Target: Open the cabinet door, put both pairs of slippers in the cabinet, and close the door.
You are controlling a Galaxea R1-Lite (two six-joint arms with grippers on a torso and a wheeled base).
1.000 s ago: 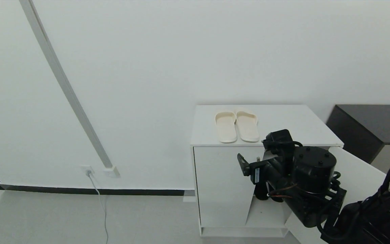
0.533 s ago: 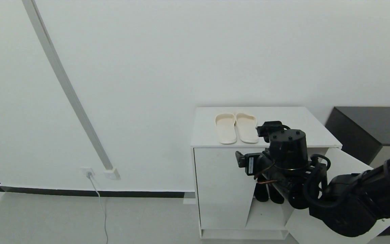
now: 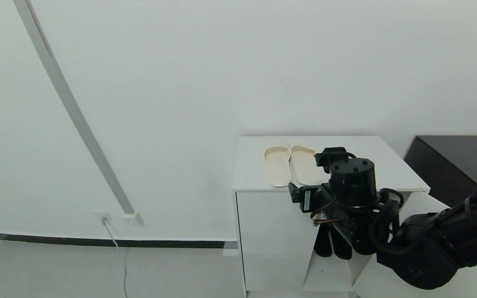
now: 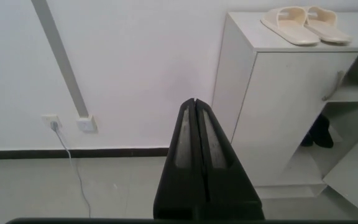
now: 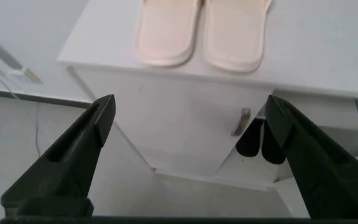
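Observation:
A cream pair of slippers (image 3: pixel 291 164) lies side by side on top of the white cabinet (image 3: pixel 358 165). A black pair of slippers (image 3: pixel 333 245) stands inside the right compartment, whose door (image 3: pixel 387 275) hangs open; the left door (image 3: pixel 273 238) is shut. My right gripper (image 3: pixel 329 156) hovers open over the cabinet's front edge, just right of the cream slippers (image 5: pixel 202 28), with nothing between its fingers (image 5: pixel 82 146). The black slippers (image 5: pixel 263 142) and door handle (image 5: pixel 241 121) show below it. My left gripper (image 4: pixel 194 106) is shut and empty, held low, left of the cabinet (image 4: pixel 278 93).
A dark cabinet (image 3: pixel 458 159) stands to the right of the white one. A grey cable duct (image 3: pixel 68 107) runs slantwise down the wall to a socket with a cable (image 3: pixel 104 218). Bare floor (image 3: pixel 97 269) lies left of the cabinet.
My right arm moved a little, keeping about the same height, at the cabinet's top edge beside the cream slippers. The head camera shifted a little, so the whole picture sits lower now.

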